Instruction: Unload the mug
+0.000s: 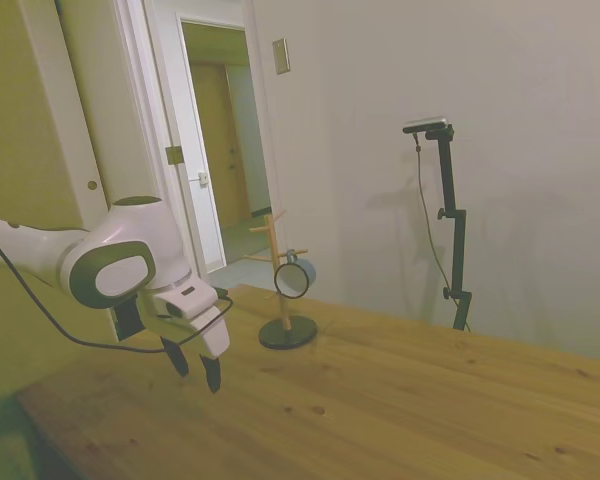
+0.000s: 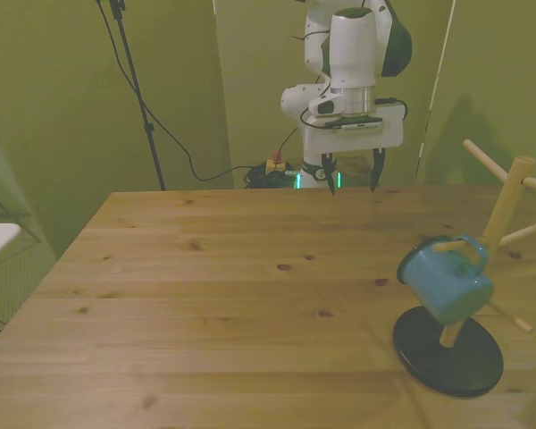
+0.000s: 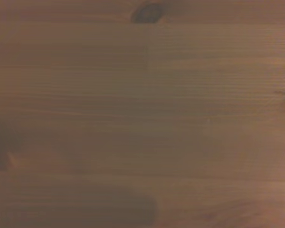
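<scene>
While its two dark fingers hang spread apart with nothing between them, the end effector point(image 2: 350, 181) points down above the far edge of the worktop point(image 2: 232, 295), and we see it clear of the wood in both wide views. From the side view we find the end effector point(image 1: 197, 362) low over the near corner of the boards, its white wrist housing and a black cable trailing back along the arm point(image 1: 100, 262). Our wrist camera gives only a blurred patch of worktop point(image 3: 142, 114) grain with a dark knot point(image 3: 147, 12).

Well apart from the end effector, toward the front view's right, we see the mug point(image 2: 445, 281), a small blue-grey cup hanging by its handle on a lower peg of the wooden stand point(image 2: 505, 210). It tilts so that its bottom faces the front camera, just above the stand's black round base point(image 2: 447, 350). In the side view we see the mug point(image 1: 295, 277) with its dark open mouth turned toward the camera, slung from the thin stand point(image 1: 276, 262), whose base point(image 1: 287, 333) sits on the worktop near the far edge.

Behind the worktop in the side view we note a white door frame point(image 1: 160, 120) and an open doorway point(image 1: 225, 140).
</scene>
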Motion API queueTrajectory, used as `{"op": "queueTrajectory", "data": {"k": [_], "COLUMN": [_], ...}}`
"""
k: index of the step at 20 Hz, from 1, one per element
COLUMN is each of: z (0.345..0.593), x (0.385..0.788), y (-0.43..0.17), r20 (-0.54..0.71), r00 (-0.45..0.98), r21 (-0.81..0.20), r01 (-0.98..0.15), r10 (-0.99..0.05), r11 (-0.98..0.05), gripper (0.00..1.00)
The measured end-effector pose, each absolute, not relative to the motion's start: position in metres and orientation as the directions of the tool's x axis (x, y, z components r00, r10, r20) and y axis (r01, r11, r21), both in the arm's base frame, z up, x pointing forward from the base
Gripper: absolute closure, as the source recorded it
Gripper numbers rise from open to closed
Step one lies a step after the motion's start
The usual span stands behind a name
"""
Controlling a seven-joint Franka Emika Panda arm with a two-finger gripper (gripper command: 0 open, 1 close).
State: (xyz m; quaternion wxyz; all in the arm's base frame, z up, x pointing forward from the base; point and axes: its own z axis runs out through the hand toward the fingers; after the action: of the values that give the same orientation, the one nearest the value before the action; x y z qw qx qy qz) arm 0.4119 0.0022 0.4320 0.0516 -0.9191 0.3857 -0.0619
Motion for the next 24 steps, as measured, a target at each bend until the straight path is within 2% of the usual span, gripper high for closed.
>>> {"op": "queueTrajectory", "data": {"k": [12, 24], "z": [0.434, 0.456], "x": [0.416, 0.474], "y": [0.001, -0.017], "r20": [0.076, 0.148], "r00": [0.700, 0.705], "r21": [-0.135, -0.217], "r01": [-0.699, -0.661], "r10": [-0.711, -0.693], "r11": [-0.702, -0.719], "gripper": [0.00, 0.00]}}
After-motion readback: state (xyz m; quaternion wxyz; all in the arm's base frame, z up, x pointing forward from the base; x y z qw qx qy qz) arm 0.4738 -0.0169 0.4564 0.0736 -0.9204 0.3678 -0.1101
